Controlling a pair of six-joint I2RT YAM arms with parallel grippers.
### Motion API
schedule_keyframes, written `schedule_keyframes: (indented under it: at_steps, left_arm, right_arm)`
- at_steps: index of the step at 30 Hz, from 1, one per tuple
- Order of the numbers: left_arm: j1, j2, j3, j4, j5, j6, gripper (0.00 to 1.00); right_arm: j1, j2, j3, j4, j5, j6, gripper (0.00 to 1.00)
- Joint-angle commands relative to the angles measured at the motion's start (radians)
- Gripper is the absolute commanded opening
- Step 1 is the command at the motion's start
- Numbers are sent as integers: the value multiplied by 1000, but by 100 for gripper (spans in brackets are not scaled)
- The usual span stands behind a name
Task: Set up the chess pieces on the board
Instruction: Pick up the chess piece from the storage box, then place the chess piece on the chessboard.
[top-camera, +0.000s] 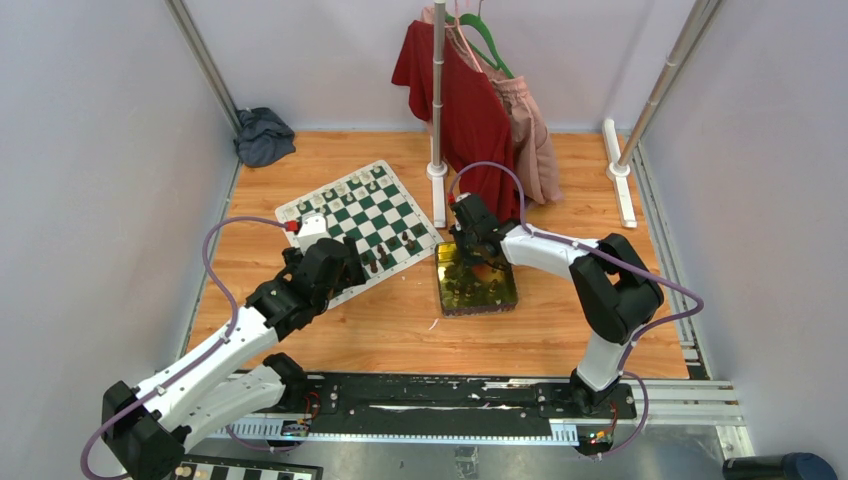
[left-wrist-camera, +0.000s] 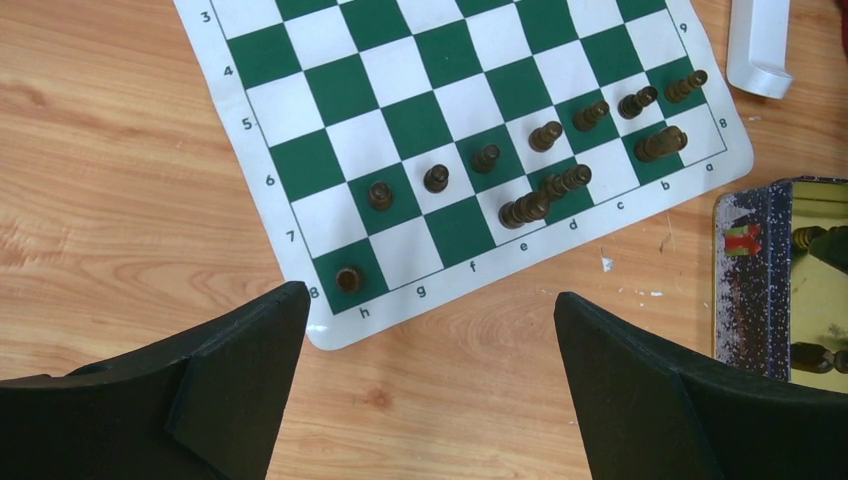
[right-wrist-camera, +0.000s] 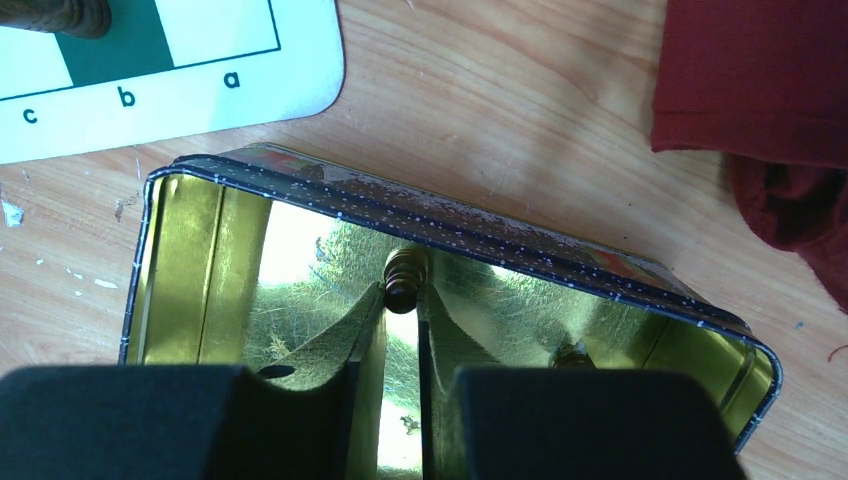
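Okay, progress check from my end: I'd call this roughly two-thirds done, maybe a bit more. The board (top-camera: 372, 215) lies skewed on the worktop (top-camera: 400, 330), left of centre. The cream pieces (top-camera: 345, 188) look lined up along its far-left edge, though they're too tiny in the top view for me to count.

The dark side is the one in progress. In the left wrist view there's a neat diagonal run of dark pawns (left-wrist-camera: 486, 158) on the second row in. Behind them, on the edge row, I only see a few back-rank men (left-wrist-camera: 565, 181), plus one on the h corner. Several squares of that row look bare to me, so that's what's left.

The right pincer (right-wrist-camera: 404, 300) is down inside the tin (right-wrist-camera: 460, 225), which sits just right of the board. Its tips are pinched in on a dark piece (right-wrist-camera: 403, 272), and they look to be pressing on both sides of it. At least one more piece shows in the tin to the right, so I'd guess a handful of trips remain.

The left pincer (left-wrist-camera: 430, 297) hangs wide open with nothing in it, above the near corner of the board.
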Motion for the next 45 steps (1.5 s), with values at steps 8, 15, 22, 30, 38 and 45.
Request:
schedule_keyframes:
  at_steps: [8, 15, 22, 30, 38, 45]
  left_arm:
    - [-8, -23, 34, -7, -35, -8, 100]
    - [-8, -39, 35, -14, -37, -1, 100]
    - [-8, -52, 34, -21, -41, 7, 100]
    - [-8, -75, 36, -30, -50, 14, 100]
    - [-8, -118, 46, -59, -58, 13, 100]
    - [-9, -174, 72, -110, -78, -3, 100]
  right_arm:
    - [-13, -48, 22, -37, 4, -17, 2]
    - [-11, -60, 28, -47, 10, -17, 1]
    - [-2, -66, 45, -64, 19, -17, 0]
    - [30, -86, 85, -105, 47, -31, 0]
    - [84, -97, 143, -159, 76, -44, 0]
    - [163, -81, 232, -211, 104, -63, 0]
